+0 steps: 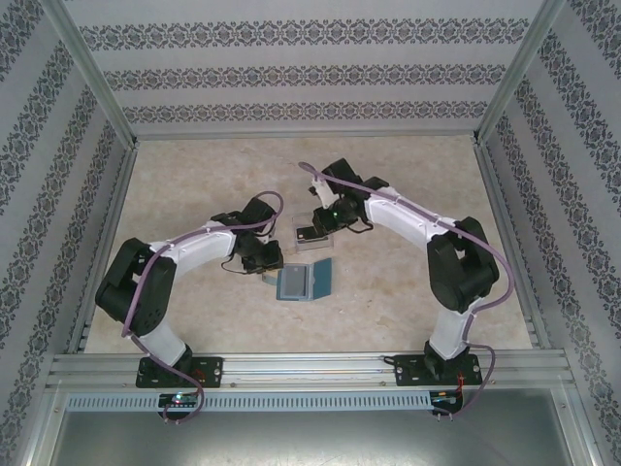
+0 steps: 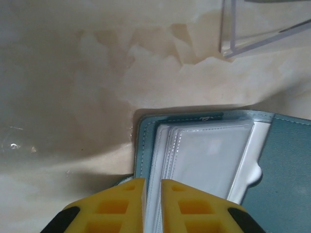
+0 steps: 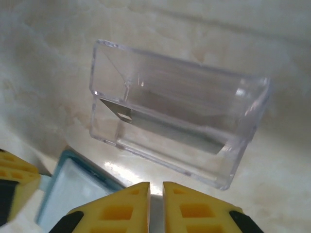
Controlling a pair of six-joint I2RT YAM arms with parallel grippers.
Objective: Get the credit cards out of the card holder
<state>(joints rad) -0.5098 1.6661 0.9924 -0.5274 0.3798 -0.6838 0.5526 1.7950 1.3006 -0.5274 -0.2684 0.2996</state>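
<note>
- Enclosure: walls (image 1: pixel 310 73) papered in pale stripes with dark ornamental bands, held by aluminium posts (image 1: pixel 92 68). A slotted rail (image 1: pixel 310 367) runs along the near edge, carrying both arm bases.
- Surface: a beige tabletop (image 1: pixel 194 175) with marbled tan mottling and soft glare.
- Card holder (image 1: pixel 304 283): lies open near the table's middle, teal cover down, clear sleeves up. The sleeves look pale; whether cards sit in them cannot be told.
- Left gripper (image 2: pixel 153 204): its yellow jaws are slightly open at the near edge of the holder's clear sleeves.
- Clear box (image 3: pixel 252 111): stands just beyond the holder, apart from it.
- Credit card (image 3: pixel 170 130): a flat grey one rests tilted inside the box.
- Right gripper (image 3: pixel 155 204): hovers above the box's near side, jaws drawn almost together with a thin slit; whether anything is pinched there cannot be told.
</note>
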